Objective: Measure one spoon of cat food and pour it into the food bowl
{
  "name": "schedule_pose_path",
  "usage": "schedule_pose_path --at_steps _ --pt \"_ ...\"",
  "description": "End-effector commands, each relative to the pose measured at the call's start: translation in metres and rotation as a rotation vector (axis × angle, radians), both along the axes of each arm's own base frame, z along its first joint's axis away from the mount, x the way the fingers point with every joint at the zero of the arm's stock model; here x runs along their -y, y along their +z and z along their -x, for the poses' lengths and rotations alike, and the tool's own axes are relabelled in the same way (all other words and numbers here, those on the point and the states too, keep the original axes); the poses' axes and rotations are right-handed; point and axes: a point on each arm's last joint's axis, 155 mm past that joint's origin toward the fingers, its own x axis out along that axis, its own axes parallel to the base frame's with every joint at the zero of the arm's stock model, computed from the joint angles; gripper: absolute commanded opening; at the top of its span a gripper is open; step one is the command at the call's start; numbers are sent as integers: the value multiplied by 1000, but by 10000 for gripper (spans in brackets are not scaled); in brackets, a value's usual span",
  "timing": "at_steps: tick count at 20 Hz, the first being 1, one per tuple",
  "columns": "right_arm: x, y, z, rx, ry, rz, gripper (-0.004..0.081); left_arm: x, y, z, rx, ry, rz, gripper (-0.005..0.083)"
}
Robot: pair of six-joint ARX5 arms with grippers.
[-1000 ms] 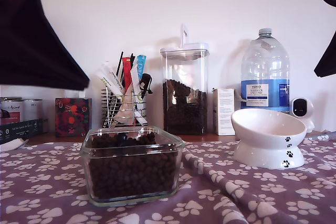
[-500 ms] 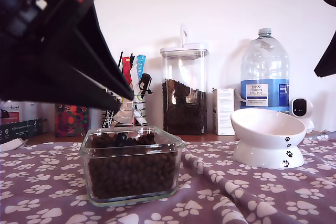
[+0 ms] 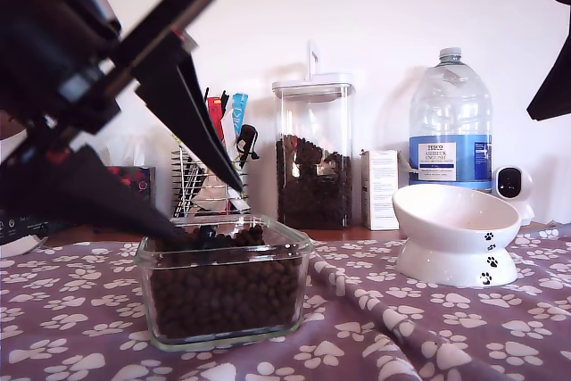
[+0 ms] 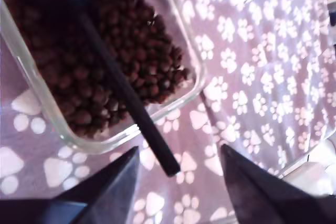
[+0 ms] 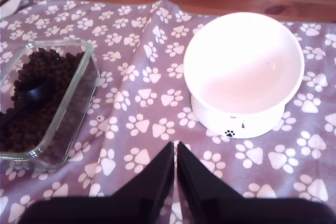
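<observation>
While spoon [image 4: 126, 95] lies ungrasped — my first claw [image 4: 179, 149] agape.

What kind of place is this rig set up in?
Probably a home pet-feeding corner: paw-print cloth, glass dish of cat food, white food bowl, kibble canister behind.
</observation>
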Motion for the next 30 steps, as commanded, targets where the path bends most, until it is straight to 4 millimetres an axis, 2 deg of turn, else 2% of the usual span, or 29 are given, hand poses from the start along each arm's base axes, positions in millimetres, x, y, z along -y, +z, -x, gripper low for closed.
schedule_pose_path --at_steps 1,4,13,17,21,26,30 --pt "-1 4 -2 12 0 -8 -10 5 10 -6 16 -16 10 484" --pt "-3 5 -1 12 12 -15 -10 2 11 -8 10 -36 -39 483" --pt "-4 5 -1 13 16 -18 -10 -2 -10 11 -127 -71 -97 483" --pt "-4 6 -1 16 16 -20 -10 4 -21 6 -139 -67 -103 482" --pt "-4 7 -1 19 16 -21 -10 10 -21 -3 -127 -57 -100 474" --pt "-4 7 -1 19 16 -21 -10 5 -19 -19 -93 -7 -103 356" --pt "-4 7 -1 20 16 -21 -10 2 -20 -21 -84 -20 -114 201"
